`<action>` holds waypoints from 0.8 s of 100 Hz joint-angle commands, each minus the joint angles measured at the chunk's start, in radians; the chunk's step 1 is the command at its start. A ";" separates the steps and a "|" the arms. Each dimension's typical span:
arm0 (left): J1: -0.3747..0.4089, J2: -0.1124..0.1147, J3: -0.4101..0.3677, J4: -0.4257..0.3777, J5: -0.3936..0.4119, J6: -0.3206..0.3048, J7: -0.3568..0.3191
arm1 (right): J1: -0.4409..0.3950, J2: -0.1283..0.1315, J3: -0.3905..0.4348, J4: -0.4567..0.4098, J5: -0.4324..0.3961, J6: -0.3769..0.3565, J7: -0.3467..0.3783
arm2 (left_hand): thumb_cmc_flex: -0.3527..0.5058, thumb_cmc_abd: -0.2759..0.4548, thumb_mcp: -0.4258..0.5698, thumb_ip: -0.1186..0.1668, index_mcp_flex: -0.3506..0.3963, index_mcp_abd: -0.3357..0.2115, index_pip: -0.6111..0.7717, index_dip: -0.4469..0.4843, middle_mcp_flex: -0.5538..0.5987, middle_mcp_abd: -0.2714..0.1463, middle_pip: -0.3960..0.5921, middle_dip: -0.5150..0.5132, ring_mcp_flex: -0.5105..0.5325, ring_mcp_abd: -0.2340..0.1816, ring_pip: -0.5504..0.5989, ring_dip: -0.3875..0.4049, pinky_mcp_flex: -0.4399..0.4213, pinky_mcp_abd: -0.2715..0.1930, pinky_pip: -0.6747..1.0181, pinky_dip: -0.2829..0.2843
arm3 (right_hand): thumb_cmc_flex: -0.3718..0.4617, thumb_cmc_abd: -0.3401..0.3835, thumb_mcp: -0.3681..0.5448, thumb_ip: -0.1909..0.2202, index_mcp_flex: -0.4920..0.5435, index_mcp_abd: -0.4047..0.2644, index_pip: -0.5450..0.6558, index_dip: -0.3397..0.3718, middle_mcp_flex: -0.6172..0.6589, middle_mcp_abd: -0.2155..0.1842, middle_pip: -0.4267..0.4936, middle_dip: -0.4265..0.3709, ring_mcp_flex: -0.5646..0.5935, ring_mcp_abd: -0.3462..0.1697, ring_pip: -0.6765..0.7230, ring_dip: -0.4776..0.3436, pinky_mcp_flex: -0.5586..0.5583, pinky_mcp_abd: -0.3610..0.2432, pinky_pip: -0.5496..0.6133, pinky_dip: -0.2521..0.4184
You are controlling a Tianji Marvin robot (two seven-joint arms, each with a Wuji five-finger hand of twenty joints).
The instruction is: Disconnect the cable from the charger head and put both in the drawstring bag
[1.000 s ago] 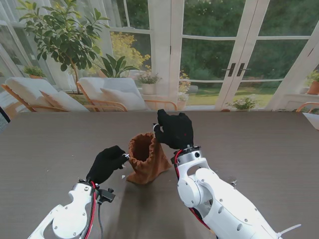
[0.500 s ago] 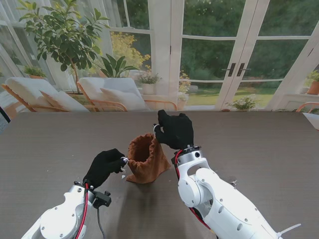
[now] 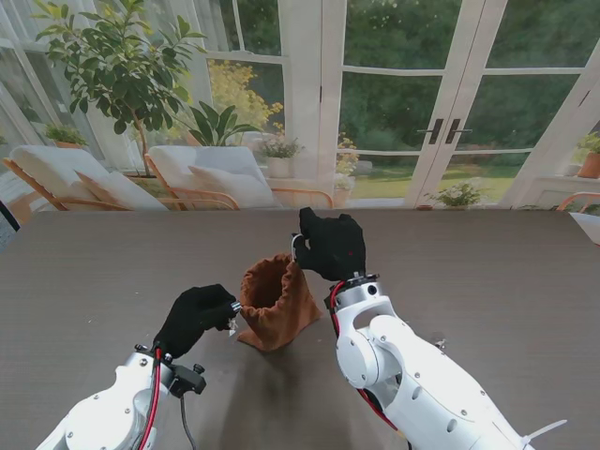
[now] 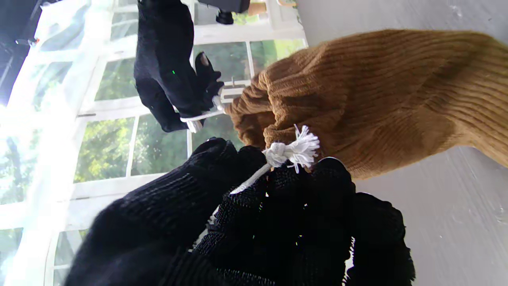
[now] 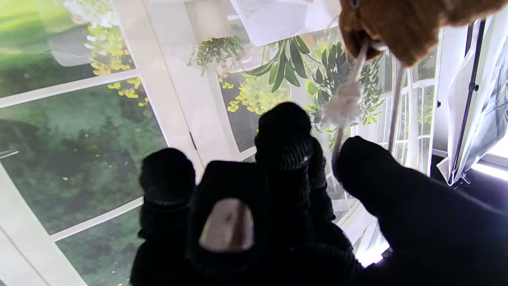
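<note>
Drawstring bag (image 3: 275,305), brown ribbed knit, stands on the grey table (image 3: 487,272) between the two hands, mouth up and only partly gathered. Neither cable nor charger head is visible in any view; judged to be inside the bag already, but the interior cannot be seen.

Left hand (image 3: 195,317): on the bag's left and nearer to me, fingers pinched on the left cord (image 4: 254,179). Its knotted, frayed end (image 4: 295,150) sticks out past the fingertips, just beside the bag's rim. Cord is short and runs roughly level from rim to hand.

Right hand (image 3: 330,246): on the bag's right and farther from me, raised above the rim, fingers curled with the thumb side pinching the right cord (image 5: 344,119). That cord rises from the rim (image 5: 363,43) to the hand, its knot (image 5: 343,104) lying between the two.

Key relation: the cords leave opposite sides of the mouth, so the pull axis runs through the bag from near-left to far-right. Judgement: closing needs the hands drawn apart along that line. The left hand sits closer to the rim, the right has more cord paid out.

Hard to make out:
- how taut either cord is
- whether the bag base rests flat or is partly lifted; stand view suggests it leans
- right wrist view shows mostly windows, with the bag cut off at the frame edge
</note>
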 commanded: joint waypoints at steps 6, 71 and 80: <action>0.000 0.011 -0.005 -0.002 -0.011 -0.009 -0.058 | 0.005 -0.001 -0.001 0.003 -0.001 0.001 0.018 | 0.005 0.013 0.102 -0.004 0.089 -0.124 0.076 0.055 0.040 -0.043 0.036 -0.005 0.061 -0.005 0.091 0.023 0.010 -0.030 0.014 -0.007 | 0.015 0.015 -0.008 0.006 -0.012 0.033 0.056 0.041 0.079 0.043 -0.022 -0.001 0.011 -0.129 0.040 0.009 0.445 -0.015 0.036 -0.032; 0.005 0.029 -0.051 -0.035 -0.062 -0.089 -0.135 | 0.081 0.042 0.006 0.050 -0.058 -0.110 0.129 | -0.047 0.039 0.121 -0.016 0.104 -0.154 0.095 0.103 0.054 -0.083 0.063 -0.003 0.088 -0.051 0.126 0.024 0.057 -0.049 0.040 -0.024 | 0.013 0.039 -0.044 -0.003 -0.036 -0.027 0.037 0.069 0.048 0.029 -0.019 0.016 0.011 -0.134 0.011 -0.004 0.420 -0.032 -0.012 -0.038; 0.009 0.031 -0.060 -0.047 -0.075 -0.094 -0.148 | 0.095 0.048 0.004 0.062 -0.072 -0.131 0.139 | -0.050 0.041 0.122 -0.016 0.107 -0.155 0.097 0.102 0.057 -0.085 0.064 -0.006 0.094 -0.054 0.126 0.021 0.065 -0.045 0.043 -0.028 | 0.012 0.041 -0.047 -0.004 -0.038 -0.033 0.036 0.071 0.045 0.026 -0.017 0.018 0.011 -0.140 0.009 -0.005 0.419 -0.036 -0.014 -0.037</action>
